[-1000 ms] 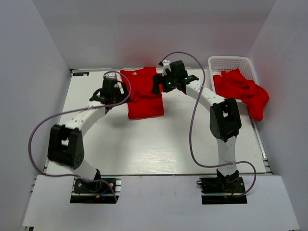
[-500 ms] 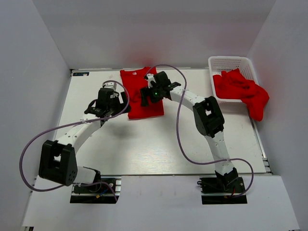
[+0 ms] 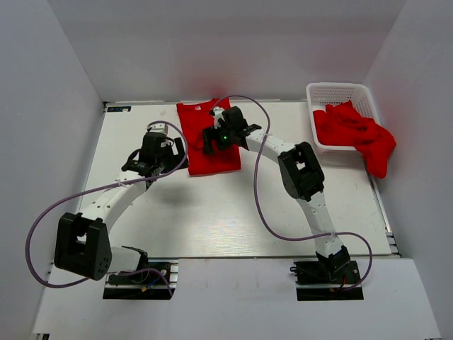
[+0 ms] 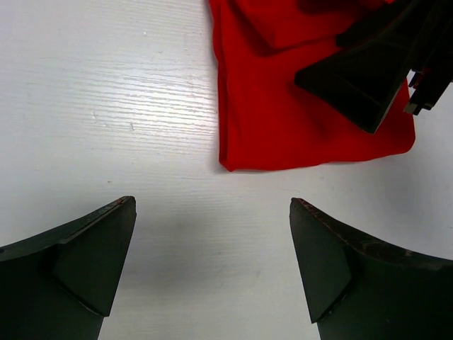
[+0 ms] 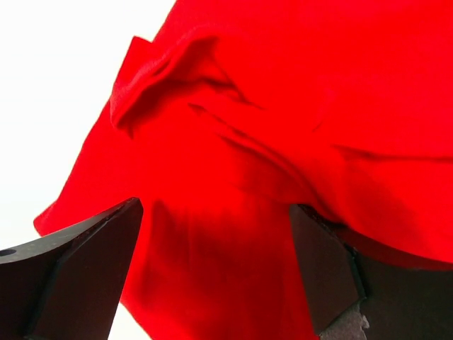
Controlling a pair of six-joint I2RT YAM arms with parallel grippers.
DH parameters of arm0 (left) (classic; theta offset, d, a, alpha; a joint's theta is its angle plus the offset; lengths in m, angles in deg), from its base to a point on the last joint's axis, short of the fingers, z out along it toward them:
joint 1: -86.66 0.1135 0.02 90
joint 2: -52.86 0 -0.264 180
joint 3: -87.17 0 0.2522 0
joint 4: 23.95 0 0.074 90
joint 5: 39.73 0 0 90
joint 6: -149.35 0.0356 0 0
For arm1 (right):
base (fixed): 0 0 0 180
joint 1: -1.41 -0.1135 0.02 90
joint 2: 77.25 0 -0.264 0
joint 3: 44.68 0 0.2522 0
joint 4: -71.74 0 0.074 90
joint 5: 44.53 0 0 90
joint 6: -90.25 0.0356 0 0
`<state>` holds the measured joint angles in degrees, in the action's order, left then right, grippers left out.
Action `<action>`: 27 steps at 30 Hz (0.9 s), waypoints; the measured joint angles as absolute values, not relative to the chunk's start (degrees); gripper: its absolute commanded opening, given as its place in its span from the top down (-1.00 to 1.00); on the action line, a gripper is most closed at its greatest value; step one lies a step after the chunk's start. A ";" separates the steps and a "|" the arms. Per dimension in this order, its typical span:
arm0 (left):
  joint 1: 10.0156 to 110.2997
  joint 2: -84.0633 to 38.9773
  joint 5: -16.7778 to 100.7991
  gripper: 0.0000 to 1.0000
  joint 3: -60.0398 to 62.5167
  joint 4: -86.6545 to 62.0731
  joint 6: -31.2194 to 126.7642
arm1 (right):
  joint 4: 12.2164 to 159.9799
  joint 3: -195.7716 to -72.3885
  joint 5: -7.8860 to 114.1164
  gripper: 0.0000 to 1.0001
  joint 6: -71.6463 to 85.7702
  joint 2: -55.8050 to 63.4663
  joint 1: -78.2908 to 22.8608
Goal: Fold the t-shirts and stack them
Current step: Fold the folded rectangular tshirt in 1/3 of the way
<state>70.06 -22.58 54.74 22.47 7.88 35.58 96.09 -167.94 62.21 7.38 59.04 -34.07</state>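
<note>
A folded red t-shirt (image 3: 202, 156) lies flat on the white table at the back centre. My right gripper (image 3: 211, 140) hovers just above it with jaws open and nothing in them; in the right wrist view (image 5: 212, 244) rumpled red cloth (image 5: 283, 127) fills the space under the fingers. My left gripper (image 3: 175, 147) is open and empty beside the shirt's left edge. In the left wrist view (image 4: 212, 241) only bare table lies between the fingers, with the shirt's near corner (image 4: 269, 120) ahead. More red t-shirts (image 3: 354, 131) are heaped in the basket.
A white lattice basket (image 3: 338, 91) stands at the back right, with red cloth spilling over its right side (image 3: 379, 159). Grey walls enclose the table on three sides. One of the right gripper's dark fingers (image 4: 361, 85) shows over the shirt in the left wrist view.
My right gripper has swung left from the shirt's right edge to over the shirt. My left gripper has drawn back a little from the shirt's left edge.
</note>
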 measured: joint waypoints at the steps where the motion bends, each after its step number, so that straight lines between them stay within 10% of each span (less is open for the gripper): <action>1: 70.06 -22.55 55.27 -1.00 22.47 7.90 35.71 | 95.04 -167.87 62.10 -0.80 7.65 59.24 -34.09; 27: 70.03 -20.78 55.42 -1.00 24.98 7.38 36.70 | 75.74 -172.09 45.18 -0.80 7.30 62.75 -34.20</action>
<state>70.03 -20.78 55.42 24.98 7.38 36.70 75.74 -172.09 45.18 7.30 62.75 -34.20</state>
